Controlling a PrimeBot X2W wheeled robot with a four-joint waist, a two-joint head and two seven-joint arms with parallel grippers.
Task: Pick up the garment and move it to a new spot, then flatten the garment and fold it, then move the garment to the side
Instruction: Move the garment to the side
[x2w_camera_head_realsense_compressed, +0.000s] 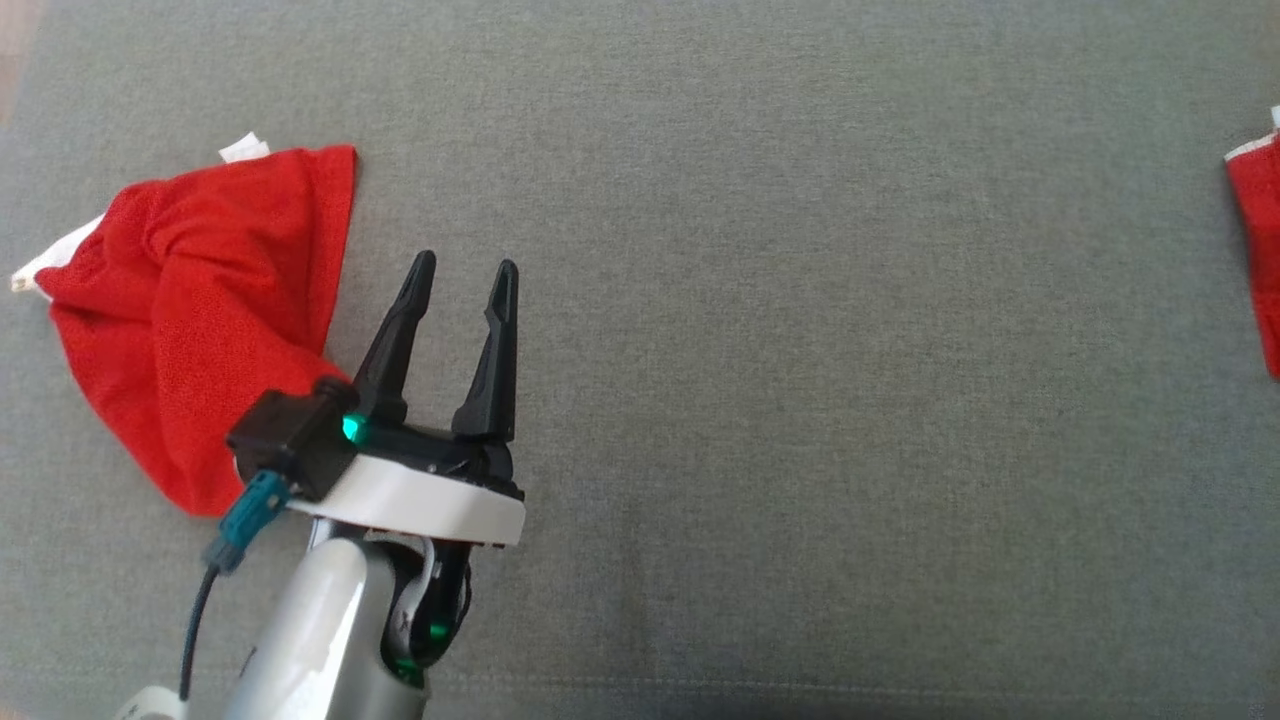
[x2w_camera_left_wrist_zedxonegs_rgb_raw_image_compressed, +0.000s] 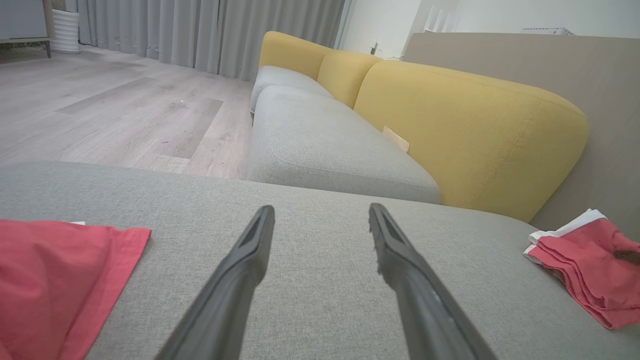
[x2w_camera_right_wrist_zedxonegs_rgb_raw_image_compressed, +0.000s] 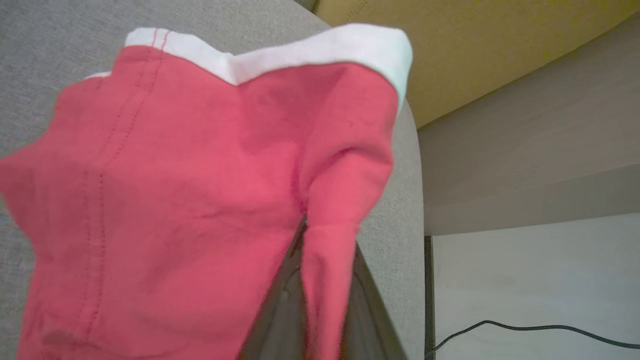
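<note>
The left jaws are standing wide open, the two long dark fingers (x2w_camera_head_realsense_compressed: 395, 340) spread apart and hovering over bare fabric of the grey sofa cushion (x2w_camera_head_realsense_compressed: 800, 300) with nothing between them. Just beside them, on the robot's left, a crumpled red garment (x2w_camera_head_realsense_compressed: 200, 300) is lying in loose folds on the cushion, a bit of white showing at its far edge; in the head view the black camera block on the wrist is overlapping its lower corner, while in the left wrist view the same cloth (x2w_camera_left_wrist_zedxonegs_rgb_raw_image_compressed: 50, 280) is sitting off to the left of the fingers (x2w_camera_left_wrist_zedxonegs_rgb_raw_image_compressed: 240, 270), apart from them. Well away at the right edge of the head view, the red garment with the white band (x2w_camera_head_realsense_compressed: 1258, 250) is being held up above the cushion. The right jaws are closed on it: in the right wrist view a fold of the red cloth (x2w_camera_right_wrist_zedxonegs_rgb_raw_image_compressed: 200, 175) is being pinched between the two dark fingers (x2w_camera_right_wrist_zedxonegs_rgb_raw_image_compressed: 282, 300), and the rest is spreading up and to the left with the white band (x2w_camera_right_wrist_zedxonegs_rgb_raw_image_compressed: 320, 47) along its top. From the left wrist view this garment (x2w_camera_left_wrist_zedxonegs_rgb_raw_image_compressed: 585, 255) is looking layered, held up near the cushion's corner below the yellow backrest (x2w_camera_left_wrist_zedxonegs_rgb_raw_image_compressed: 465, 130). Beyond are a wooden floor (x2w_camera_left_wrist_zedxonegs_rgb_raw_image_compressed: 100, 110) and grey curtains (x2w_camera_left_wrist_zedxonegs_rgb_raw_image_compressed: 200, 30).
</note>
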